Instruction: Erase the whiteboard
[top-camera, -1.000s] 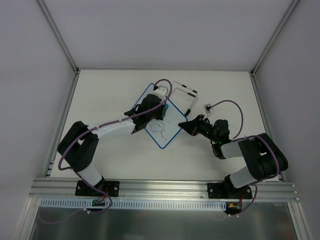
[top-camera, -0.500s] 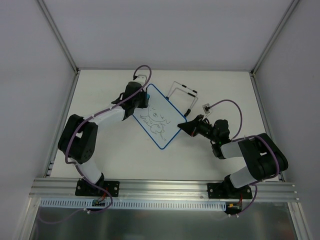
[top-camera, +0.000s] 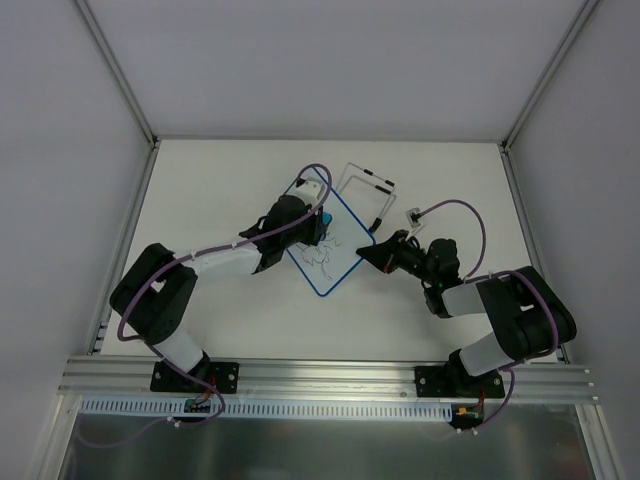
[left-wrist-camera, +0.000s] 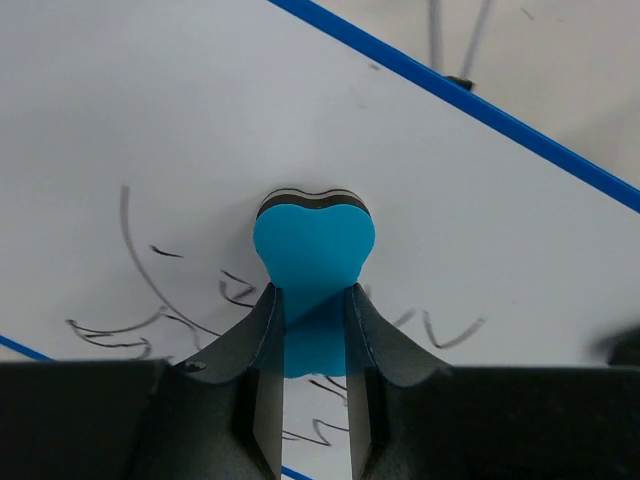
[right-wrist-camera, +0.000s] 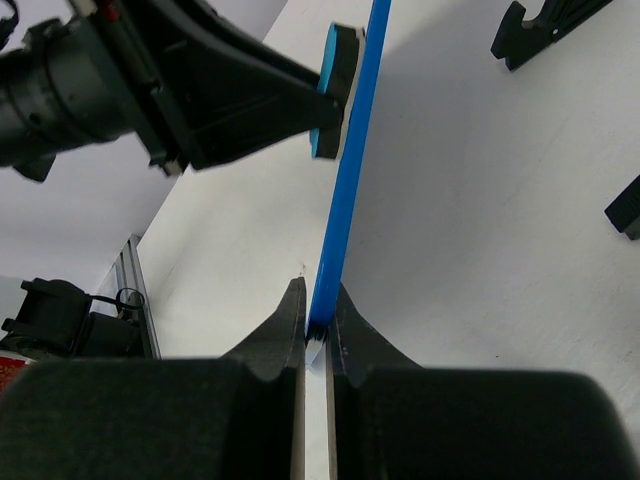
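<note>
While your left gripper (left-wrist-camera: 312, 300) is clamped on the blue heart-shaped eraser (left-wrist-camera: 313, 235), set against the whiteboard (top-camera: 338, 262) mid-table, your right gripper (right-wrist-camera: 318, 325) has its fingers closed on the board's blue frame at the right corner, steadying it. You're partway through, I'd judge: the surface beyond the eraser reads clean in the left wrist view, but black marker strokes (left-wrist-camera: 140, 300) sit on both sides of the eraser and below it, toward the near edge. Those lower scribbles are what's left to wipe.
</note>
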